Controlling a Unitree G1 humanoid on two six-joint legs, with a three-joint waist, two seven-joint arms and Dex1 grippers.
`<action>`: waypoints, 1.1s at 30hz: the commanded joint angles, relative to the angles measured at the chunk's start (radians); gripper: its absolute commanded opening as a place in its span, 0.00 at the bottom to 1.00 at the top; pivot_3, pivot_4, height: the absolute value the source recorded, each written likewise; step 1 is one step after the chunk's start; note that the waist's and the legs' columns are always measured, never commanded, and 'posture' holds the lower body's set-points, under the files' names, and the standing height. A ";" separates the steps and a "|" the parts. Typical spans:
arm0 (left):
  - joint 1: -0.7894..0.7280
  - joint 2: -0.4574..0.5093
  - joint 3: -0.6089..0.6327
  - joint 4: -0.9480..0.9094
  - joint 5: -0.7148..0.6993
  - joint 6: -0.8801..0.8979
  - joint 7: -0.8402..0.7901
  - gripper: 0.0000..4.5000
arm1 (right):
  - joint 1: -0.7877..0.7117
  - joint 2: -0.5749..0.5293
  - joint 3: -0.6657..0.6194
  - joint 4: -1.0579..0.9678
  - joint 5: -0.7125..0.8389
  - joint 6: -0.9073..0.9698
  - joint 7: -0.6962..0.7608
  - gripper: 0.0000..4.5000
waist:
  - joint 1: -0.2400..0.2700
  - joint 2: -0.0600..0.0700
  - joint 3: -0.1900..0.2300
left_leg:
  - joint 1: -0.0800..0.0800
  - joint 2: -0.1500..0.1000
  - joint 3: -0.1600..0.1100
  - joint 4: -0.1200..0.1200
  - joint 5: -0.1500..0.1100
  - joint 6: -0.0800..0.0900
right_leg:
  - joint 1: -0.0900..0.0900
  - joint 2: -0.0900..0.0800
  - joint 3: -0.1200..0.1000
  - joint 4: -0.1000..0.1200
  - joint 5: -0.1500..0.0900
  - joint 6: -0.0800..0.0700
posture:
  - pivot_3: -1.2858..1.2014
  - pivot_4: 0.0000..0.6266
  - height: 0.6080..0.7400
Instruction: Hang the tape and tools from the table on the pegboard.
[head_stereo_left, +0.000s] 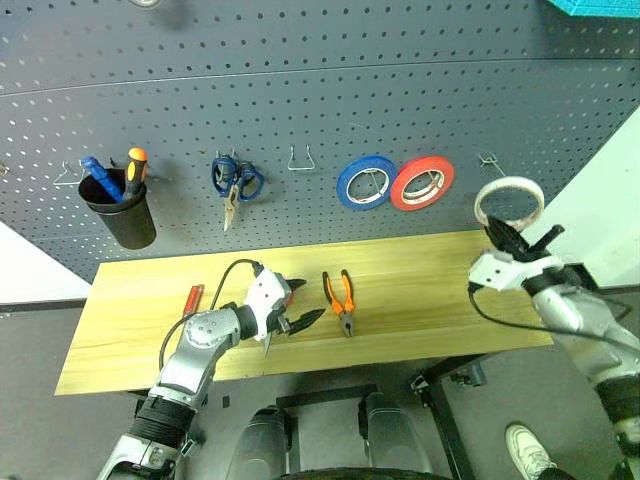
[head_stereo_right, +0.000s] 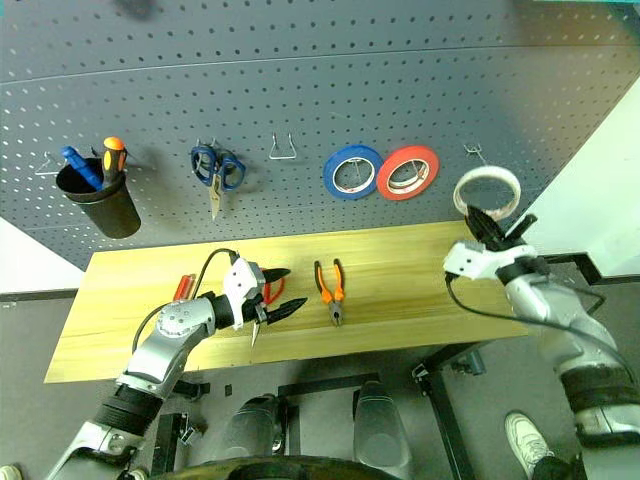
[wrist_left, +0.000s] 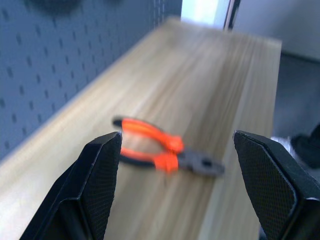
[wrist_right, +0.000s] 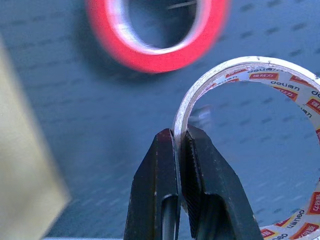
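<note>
While the tape hung in front of the pegboard, you had it pinched by its wall in the right gripper, 1 finger inside the ring and 1 outside, the jaws pressed together on the thin band. It looked light and fairly stiff, a hollow hoop that should not sag, though the smooth wall could slip or swivel in so narrow a pinch. That hold on the lower wall left the upper arc free for a hook. The roll stood on edge, its open face turned toward the pegboard, so its axis ran roughly into the board. It sat just below and beside the bare hook, and right of the red roll and the blue roll hanging on the pegboard.

Below the pegboard, on the table, the pliers lay with their nose pointing away from the pegboard. Your left gripper hovered beside them, fingers spread and empty.
</note>
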 joint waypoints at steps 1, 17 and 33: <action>-0.017 0.010 0.022 -0.083 -0.054 -0.017 -0.042 0.83 | -0.133 -0.002 0.004 0.150 0.069 -0.057 0.061 0.00 | 0.000 0.000 0.000 | 0.000 0.000 0.000 0.000 0.000 0.000 | 0.000 0.000 0.000 0.000 0.000 0.000 | 0.47 0.15 0.93; 0.041 0.058 0.038 -0.124 -0.027 -0.004 -0.006 0.83 | -0.223 0.055 0.053 0.358 0.230 -0.256 0.345 0.63 | 0.001 0.000 0.000 | 0.002 0.000 0.002 -0.002 0.000 0.000 | 0.000 0.001 0.003 0.001 0.001 -0.001 | 0.48 0.18 0.93; -0.002 0.325 0.138 0.186 0.018 0.014 -0.091 0.83 | 0.075 0.428 0.119 -0.317 0.616 0.762 0.695 0.98 | 0.002 0.000 0.000 | 0.006 0.002 0.004 -0.002 0.000 0.000 | -0.001 0.003 0.006 0.004 -0.002 0.003 | 0.48 0.19 0.93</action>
